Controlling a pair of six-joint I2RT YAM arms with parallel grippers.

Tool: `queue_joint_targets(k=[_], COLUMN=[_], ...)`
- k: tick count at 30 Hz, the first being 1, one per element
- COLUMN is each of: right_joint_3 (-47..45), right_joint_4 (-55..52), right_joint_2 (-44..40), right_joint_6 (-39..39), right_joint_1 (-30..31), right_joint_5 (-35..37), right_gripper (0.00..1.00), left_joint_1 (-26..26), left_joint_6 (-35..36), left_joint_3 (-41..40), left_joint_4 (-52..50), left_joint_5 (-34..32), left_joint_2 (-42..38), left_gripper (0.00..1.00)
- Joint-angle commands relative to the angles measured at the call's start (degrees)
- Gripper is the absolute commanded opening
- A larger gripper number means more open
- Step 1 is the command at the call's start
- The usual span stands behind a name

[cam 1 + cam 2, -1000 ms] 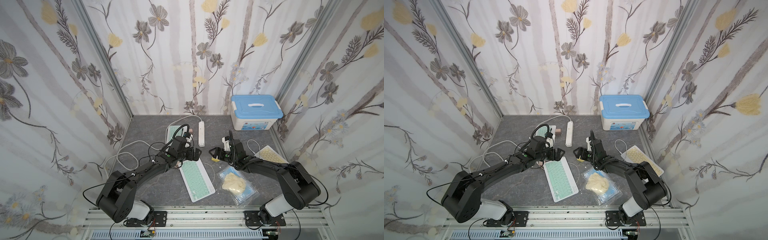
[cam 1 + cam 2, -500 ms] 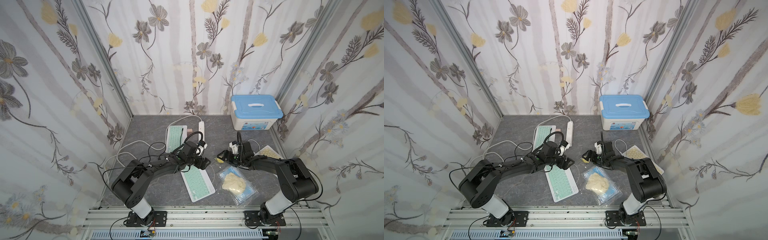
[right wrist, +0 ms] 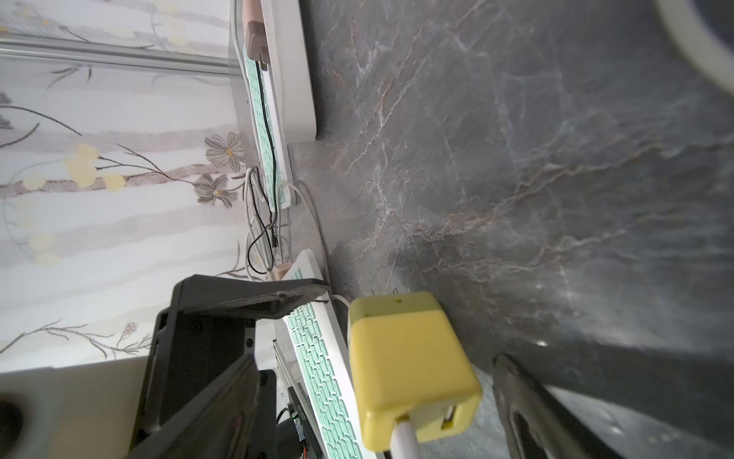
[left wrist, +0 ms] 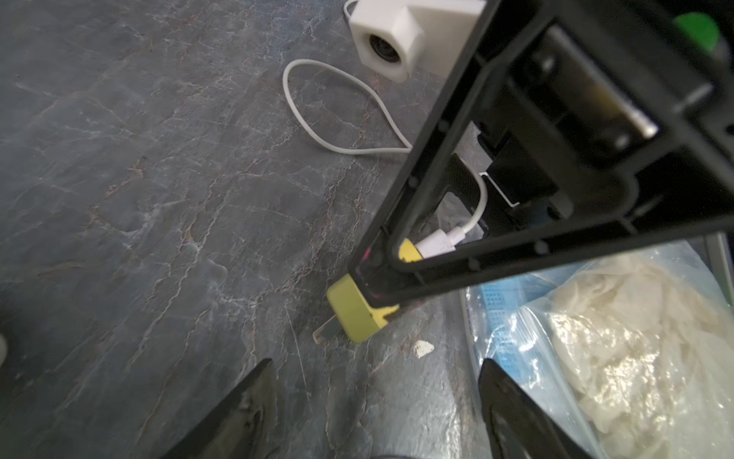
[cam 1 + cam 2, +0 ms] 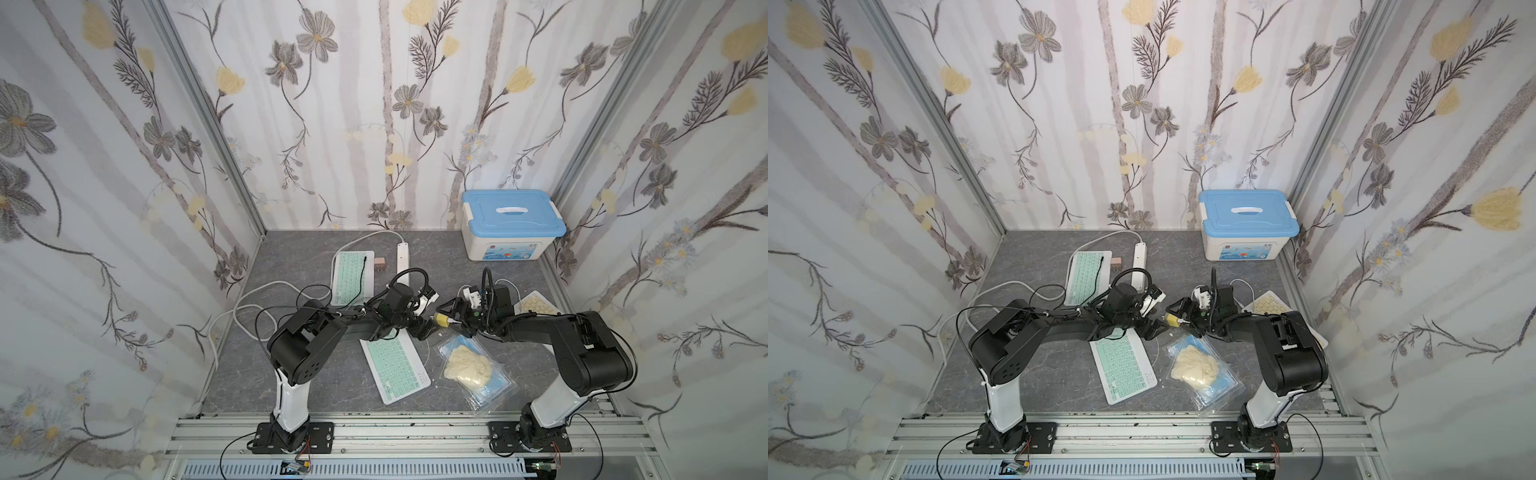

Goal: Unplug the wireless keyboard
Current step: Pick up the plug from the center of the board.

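A yellow charger block rests on the grey table with a white cable plugged into it. My right gripper stands open around the block, with a gap on each side. My left gripper is open and empty, just short of the block. A mint keyboard lies at the front under my left arm. A second mint keyboard lies at the back with a black cable over it. A cream keyboard is partly hidden by my right arm. I cannot tell which keyboard the white cable reaches.
A white power strip with a brown plug beside it lies at the back. A clear bag of gloves sits just in front of both grippers. A blue-lidded box stands back right. White cable loops lie at the left.
My left gripper has swung right, close to the yellow charger, and its jaws have narrowed a little. The right gripper's jaws have widened around the charger, which has shifted a little to the right.
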Motion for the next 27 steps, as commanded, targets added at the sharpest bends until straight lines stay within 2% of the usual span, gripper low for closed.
queue_joint_targets(k=[1,6,12,16,20,22,27], right_joint_3=[0.0,1.0,4.3,5.6,6.4,6.4,6.4], right_joint_4=[3.3,0.6,-0.8,-1.0,-1.2,-1.0,0.0], right_joint_2=[0.4,0.8,4.0,4.9,5.8,6.1,6.5], right_joint_6=[3.2,3.4,2.8,3.3,3.3,3.4,4.1], right_joint_1=[-0.7,-1.3,-2.2,-3.0,-3.1,-3.1,-3.1], right_joint_5=[0.2,2.2,1.1,1.1,0.9,1.0,0.8], right_gripper=[0.92,0.92,0.91,0.91,0.91,0.91,0.91], left_joint_1=[0.1,0.1,0.1,0.5,1.2,1.1,1.2], left_joint_6=[2.3,3.4,4.5,4.8,4.0,4.1,3.6], left_joint_3=[2.2,5.9,8.5,8.6,7.6,7.6,7.9], left_joint_4=[5.2,6.2,6.0,6.0,7.7,7.5,7.9], left_joint_5=[5.0,7.9,12.8,13.7,12.2,10.1,10.6], left_joint_2=[2.7,5.9,9.9,10.5,10.9,11.2,12.2], left_gripper=[0.81,0.81,0.68,0.66,0.51,0.48,0.37])
